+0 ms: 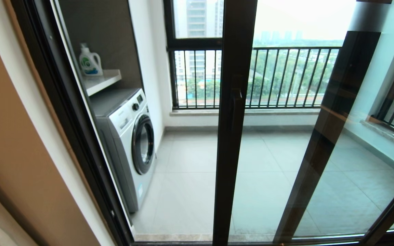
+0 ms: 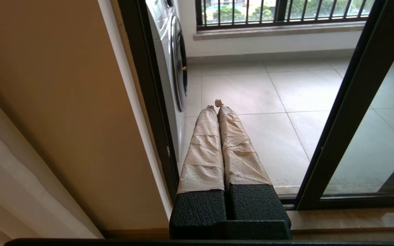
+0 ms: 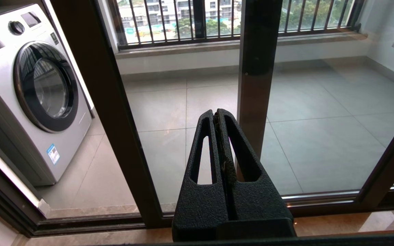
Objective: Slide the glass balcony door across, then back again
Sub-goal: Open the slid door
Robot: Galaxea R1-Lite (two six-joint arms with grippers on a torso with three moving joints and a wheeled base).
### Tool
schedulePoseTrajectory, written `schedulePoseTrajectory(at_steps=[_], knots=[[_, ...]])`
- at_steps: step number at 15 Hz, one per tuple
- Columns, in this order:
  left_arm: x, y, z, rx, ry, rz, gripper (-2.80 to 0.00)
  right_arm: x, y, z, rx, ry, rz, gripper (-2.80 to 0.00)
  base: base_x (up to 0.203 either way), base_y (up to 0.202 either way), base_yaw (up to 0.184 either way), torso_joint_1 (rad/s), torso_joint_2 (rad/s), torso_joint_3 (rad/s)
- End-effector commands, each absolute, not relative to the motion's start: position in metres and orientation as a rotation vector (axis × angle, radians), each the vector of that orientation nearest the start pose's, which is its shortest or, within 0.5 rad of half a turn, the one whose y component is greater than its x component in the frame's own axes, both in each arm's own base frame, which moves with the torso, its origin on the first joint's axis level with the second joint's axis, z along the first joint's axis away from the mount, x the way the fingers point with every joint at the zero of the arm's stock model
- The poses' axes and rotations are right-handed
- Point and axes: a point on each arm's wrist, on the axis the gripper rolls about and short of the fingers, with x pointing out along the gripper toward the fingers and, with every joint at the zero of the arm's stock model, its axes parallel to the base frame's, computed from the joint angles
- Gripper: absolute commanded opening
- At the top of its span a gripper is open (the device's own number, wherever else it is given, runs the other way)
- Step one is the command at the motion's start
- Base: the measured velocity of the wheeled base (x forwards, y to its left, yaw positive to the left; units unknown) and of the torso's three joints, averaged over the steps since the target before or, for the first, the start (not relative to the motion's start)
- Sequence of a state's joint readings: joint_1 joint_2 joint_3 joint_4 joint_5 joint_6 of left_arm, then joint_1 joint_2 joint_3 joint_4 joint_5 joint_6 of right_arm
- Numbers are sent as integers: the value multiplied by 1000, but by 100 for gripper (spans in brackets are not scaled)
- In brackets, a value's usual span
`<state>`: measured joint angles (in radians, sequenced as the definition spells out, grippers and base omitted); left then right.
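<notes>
Left gripper (image 2: 217,107) closed, empty, near the jamb; right gripper (image 3: 216,118) closed, empty, off the door (image 1: 233,136). Risk: closed fingers slipping off the handle (image 1: 237,109).

Door: I am facing the glass balcony door (image 1: 268,153), a tall clear pane in a dark brown-black metal frame.
Handle: a short black bar handle (image 1: 236,109) is sitting on its upright edge.
Position: it is standing upright, partly slid across, leaving a gap open on my left.
</notes>
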<state>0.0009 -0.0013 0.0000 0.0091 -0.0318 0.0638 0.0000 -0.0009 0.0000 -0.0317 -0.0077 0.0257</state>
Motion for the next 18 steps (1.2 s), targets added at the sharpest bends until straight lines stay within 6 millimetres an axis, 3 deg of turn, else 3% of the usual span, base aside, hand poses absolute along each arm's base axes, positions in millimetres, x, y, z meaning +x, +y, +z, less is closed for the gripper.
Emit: schedulePoseTrajectory(at_steps=[1,8,12,15,18], knots=[[-23,-1,75,64,10,-31,-280,-22,0,75,26,-20,-7,-280,0,0,0,0,0,0],[-23,-1,75,64,10,-31,-280,-22,0,75,20,-20,-6,-280,0,0,0,0,0,0],[-23,-1,75,64,10,-31,-280,-23,1,79,-103,-21,18,-280,0,0,0,0,0,0],[-23,-1,75,64,10,-31,-280,-19,1,116,-71,-9,38,-280,0,0,0,0,0,0],[-23,-1,75,64,10,-31,-280,2,2,163,-43,51,104,-280,0,0,0,0,0,0]])
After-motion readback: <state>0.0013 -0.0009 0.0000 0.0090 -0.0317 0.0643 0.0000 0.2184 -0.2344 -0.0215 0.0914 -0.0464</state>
